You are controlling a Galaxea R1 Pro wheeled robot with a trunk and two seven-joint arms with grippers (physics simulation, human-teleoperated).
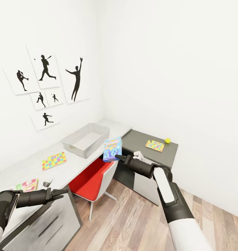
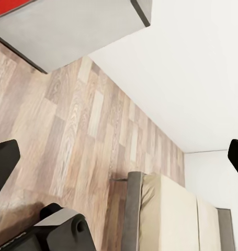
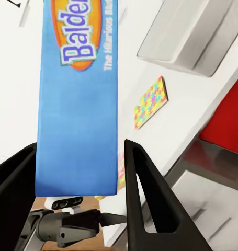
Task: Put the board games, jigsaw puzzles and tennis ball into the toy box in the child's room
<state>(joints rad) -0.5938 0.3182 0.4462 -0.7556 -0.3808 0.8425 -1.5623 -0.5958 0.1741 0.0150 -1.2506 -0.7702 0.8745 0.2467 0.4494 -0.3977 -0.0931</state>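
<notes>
Pale grey table (image 1: 68, 167) bears the toy box (image 1: 86, 140); right gripper (image 1: 118, 157) clamps a blue board game (image 1: 112, 149) at its 3 o'clock; left gripper (image 1: 61, 192) spread.

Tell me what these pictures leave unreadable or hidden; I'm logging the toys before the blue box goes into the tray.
- Blue game box: right wrist view's top edge cuts its title after "Balder"; in the head view the print is too small.
- Toy box: in the head view its near wall hides part of the floor inside.
- Game box on the pale desk: lettering too small in the head view.
- Bed: left wrist view's bottom edge cuts it off.
</notes>
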